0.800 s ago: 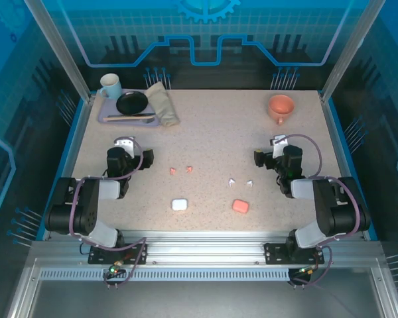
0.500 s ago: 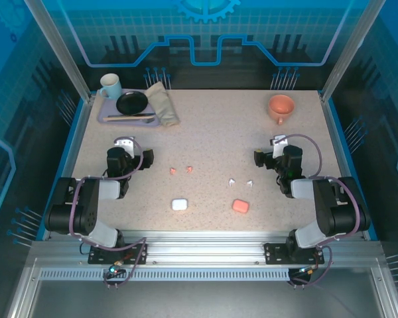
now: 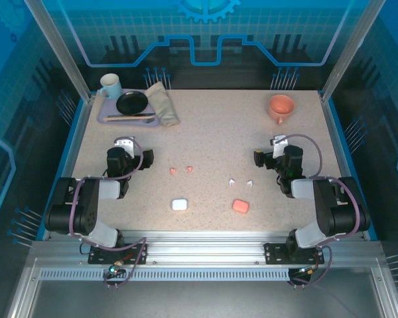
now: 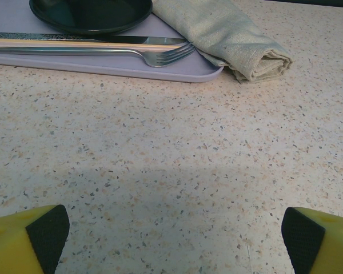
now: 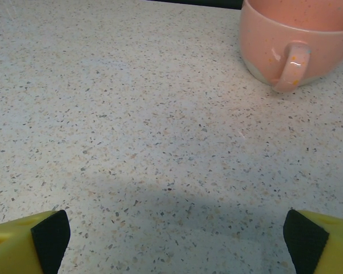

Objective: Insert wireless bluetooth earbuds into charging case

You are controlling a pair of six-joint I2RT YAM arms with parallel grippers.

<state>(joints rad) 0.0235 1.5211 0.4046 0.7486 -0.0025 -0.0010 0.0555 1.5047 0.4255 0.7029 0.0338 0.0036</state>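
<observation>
Parked low at either side of the table (image 3: 212, 136), with left jaws and right jaws alike spread wide and gripping nothing, black pads (image 4: 46, 231) well apart over bare speckled surface. Pointed away from the work: on the left toward a tray (image 4: 160, 71) holding a fork (image 4: 166, 56) beside a folded napkin (image 4: 234, 40), on the right toward a pink cup (image 5: 291, 40). Between the arms, well apart from both: two pink earbuds (image 3: 174, 171) just beside each other, two white earbuds (image 3: 232, 180) likewise, and nearer the bases a white case (image 3: 179, 205) and a pink case (image 3: 240, 206). Laid out crosswise by colour, pink earbuds beyond the white case, so easy to pair wrongly. Too small from above to tell lids open or shut; if shut, no seating until opened. Likely to flick or roll an earbud away when closing off-centre on something so tiny, or to knock its neighbour in the reach. Likely also to shove a light, unbraced case across the table when pressing down, and to clash arms in the narrow middle.
</observation>
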